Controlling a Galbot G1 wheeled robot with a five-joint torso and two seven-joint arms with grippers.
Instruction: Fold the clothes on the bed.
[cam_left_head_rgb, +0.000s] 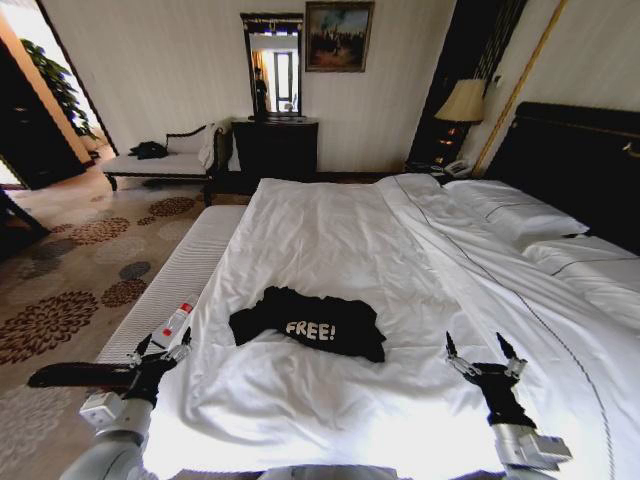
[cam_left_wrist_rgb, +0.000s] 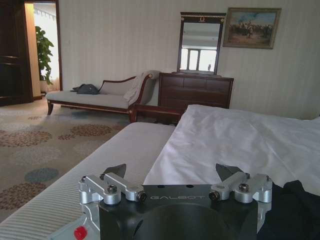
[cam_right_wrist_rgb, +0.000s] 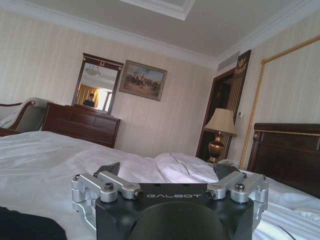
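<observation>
Nearest, the left pincer (cam_left_head_rgb: 159, 349) hovers at the bed's (cam_left_head_rgb: 330, 240) near left edge and the right pincer (cam_left_head_rgb: 485, 359) over the sheet to the right; both have their jaws spread wide and hold nothing. Between them, just beyond, lies the crumpled black T-shirt (cam_left_head_rgb: 308, 322). Its long axis runs left to right, lettering upright toward the robot. Judging from the bunching, 1 grab could catch several layers or the sheet beneath.
</observation>
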